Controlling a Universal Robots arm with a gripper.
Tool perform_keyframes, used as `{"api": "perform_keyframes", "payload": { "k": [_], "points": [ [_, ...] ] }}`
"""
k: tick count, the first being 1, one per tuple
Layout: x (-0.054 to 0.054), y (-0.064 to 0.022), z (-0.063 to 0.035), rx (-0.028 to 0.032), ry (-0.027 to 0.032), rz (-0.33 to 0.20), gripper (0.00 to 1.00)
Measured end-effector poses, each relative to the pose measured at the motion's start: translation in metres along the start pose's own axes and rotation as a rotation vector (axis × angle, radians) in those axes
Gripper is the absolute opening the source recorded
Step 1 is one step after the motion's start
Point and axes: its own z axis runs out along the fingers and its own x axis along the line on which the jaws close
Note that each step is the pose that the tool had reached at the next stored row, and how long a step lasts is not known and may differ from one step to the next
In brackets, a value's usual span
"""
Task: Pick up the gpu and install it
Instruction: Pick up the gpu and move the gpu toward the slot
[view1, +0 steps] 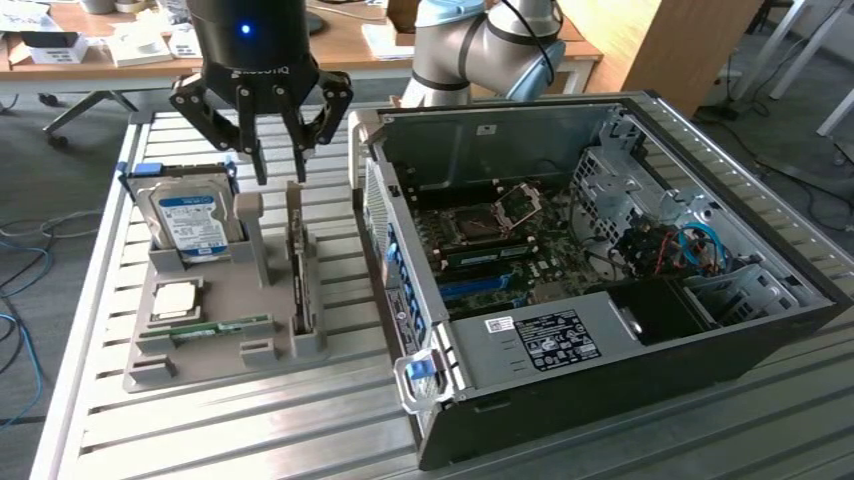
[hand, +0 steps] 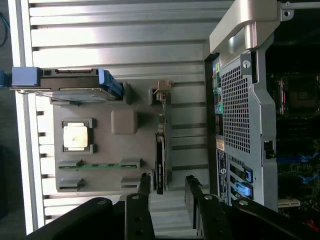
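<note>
While the gripper (view1: 280, 176) hangs over the far end of the grey holder (view1: 240, 290), its two fingers (view1: 258, 150) stand partly open with only air between them, and it has hold of nothing. Just beneath the fingertips, and as far as I can judge not touching them, is the gpu (view1: 302, 275), standing on its long edge in a slot of the holder. Its long axis runs from under the gripper toward the near side of the table (view1: 267, 430) in the exterior view, roughly parallel to the side wall of the open computer case (view1: 627, 330), which stands just beside the holder on the exterior view's right.

In the wrist view the gripper (hand: 168, 187) looks straight down on the gpu (hand: 160, 150), which appears as a thin dark strip. One end of the strip lies in the gap between the fingers (hand: 144, 186), nearer to one of them than to the other, and the rest runs away from the gripper along the holder (hand: 100, 150). The fingers therefore face each other across the card's thin direction, not along its length, and the card sits off the middle of the gap.

Farther out on the holder, on the side away from the case, the hard drive (view1: 187, 220) stands upright, well apart from the fingers
</note>
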Motion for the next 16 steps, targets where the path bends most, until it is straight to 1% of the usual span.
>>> {"api": "perform_keyframes", "payload": {
  "k": [10,16],
  "points": [
    [0.0,-0.0009,0.0181,-0.0096,0.0007,0.0,0.41],
    [0.001,-0.0014,0.0291,-0.0137,0.0009,0.0,0.41]
  ]
}}
